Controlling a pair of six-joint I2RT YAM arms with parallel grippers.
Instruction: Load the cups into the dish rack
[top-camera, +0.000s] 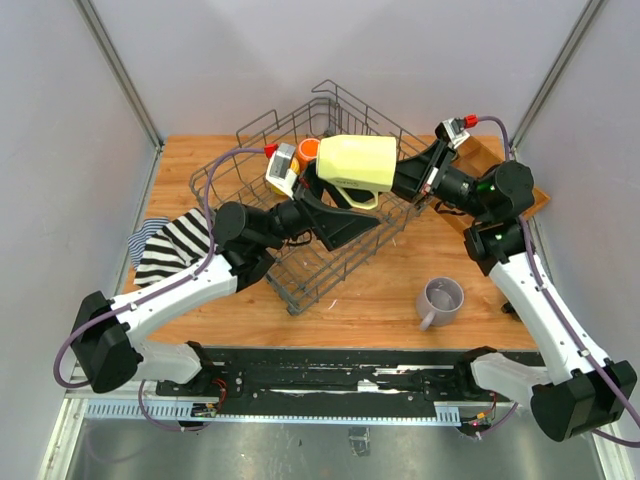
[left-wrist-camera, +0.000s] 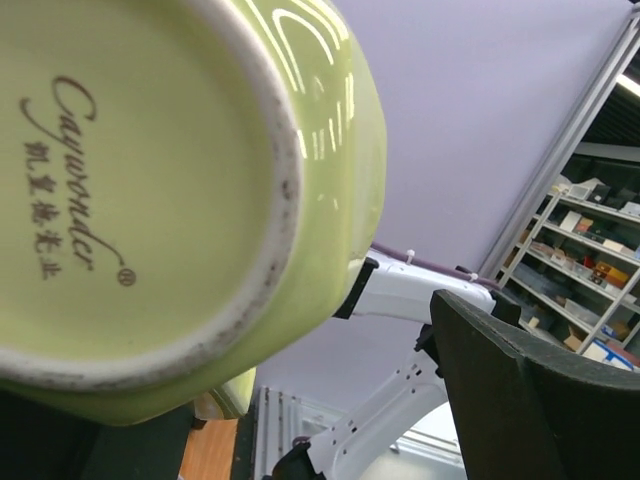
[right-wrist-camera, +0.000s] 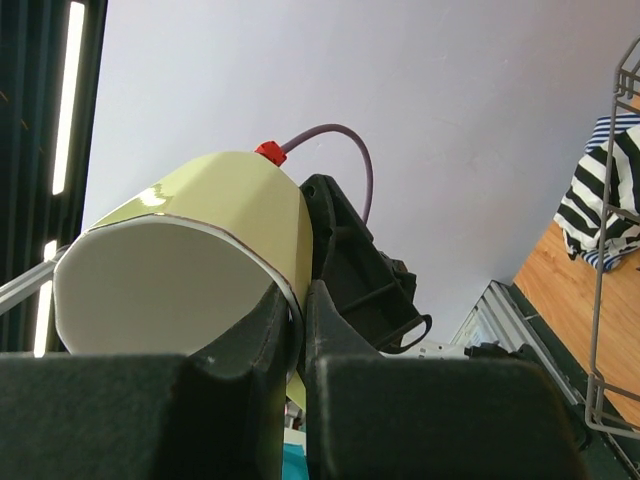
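A pale cream-yellow mug (top-camera: 358, 160) hangs on its side in the air above the dish rack (top-camera: 236, 172), a grey wire basket. My right gripper (top-camera: 408, 178) is shut on its rim, one finger inside and one outside, as the right wrist view (right-wrist-camera: 300, 300) shows with the mug (right-wrist-camera: 170, 280). My left gripper (top-camera: 338, 208) is open under the mug's base (left-wrist-camera: 150, 180); a gap separates the mug from one finger (left-wrist-camera: 540, 400). An orange mug (top-camera: 307, 150) sits inside the rack at its far side. A lavender-grey mug (top-camera: 440, 300) stands on the table at the front right. The yellow mug is partly hidden in the rack beside the orange one; the black mug is out of view.
A black-and-white striped cloth (top-camera: 175, 245) lies left of the rack. A brown wooden tray (top-camera: 492, 162) sits at the back right behind the right arm. The wooden table (top-camera: 380, 300) ends close to grey walls on both sides.
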